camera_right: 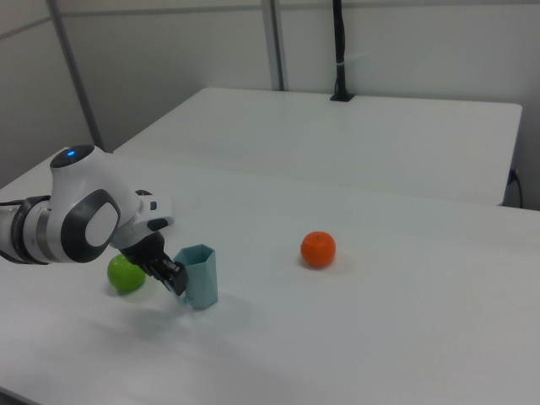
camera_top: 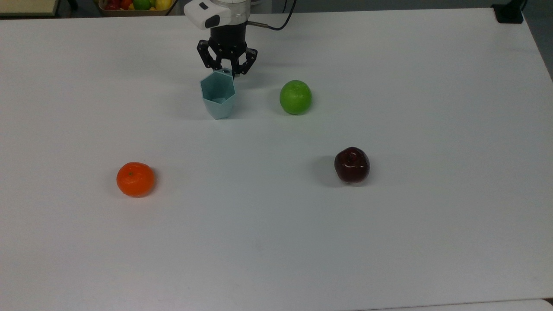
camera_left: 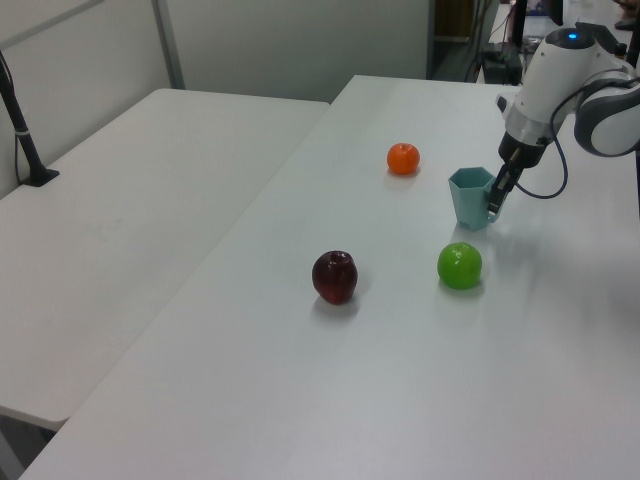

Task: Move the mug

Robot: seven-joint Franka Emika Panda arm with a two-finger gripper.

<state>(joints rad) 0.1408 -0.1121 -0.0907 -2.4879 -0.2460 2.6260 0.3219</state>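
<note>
No writing can be read on the mug (camera_top: 218, 96) or anywhere else; its handle is hidden behind the end effector (camera_top: 227, 71) in the top view, and cannot be made out in the left view or the right view; the arm is cut off by the top view's upper edge, as is a tray of fruit (camera_top: 134, 6) behind the desk (camera_top: 389, 224).

The mug stands upright on the desk, its long axis vertical, hexagonal rim up and body tapering toward the base; it sits near the desk's far edge in the top view, to the top view's left of the green apple (camera_top: 295, 97) and well apart from the orange (camera_top: 135, 179) and the red apple (camera_top: 351, 164).

The end effector is clenched on the mug's far side, below the rim; in the left view it (camera_left: 497, 195) grips the mug (camera_left: 469, 198) on the left view's right; in the right view it (camera_right: 171, 277) meets the mug (camera_right: 198, 276) on the right view's left, with the green apple (camera_right: 125, 274) partly hidden behind the arm.
</note>
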